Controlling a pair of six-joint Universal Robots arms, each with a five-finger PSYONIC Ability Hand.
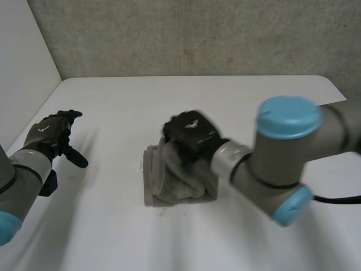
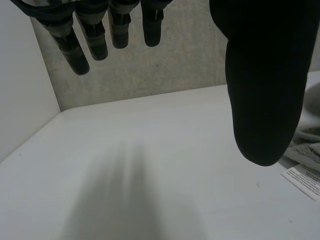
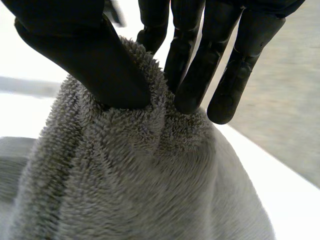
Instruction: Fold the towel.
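Grey terry towel (image 1: 169, 183) lies bunched near the middle of the white table (image 1: 113, 96), and I think it is partly folded already. My right hand (image 1: 189, 132) is moving above the table and holds up a raised ridge of the pile between the thumb and the fingers (image 3: 192, 75). My left hand (image 1: 49, 132) hangs above bare table, well apart from the towel, with its fingers straight and holding nothing. I judge the cloth to be soft, light and limp. It will sag from a single hold, though the pile should not slip much. A corner or an edge seems a better place to take it than the middle.
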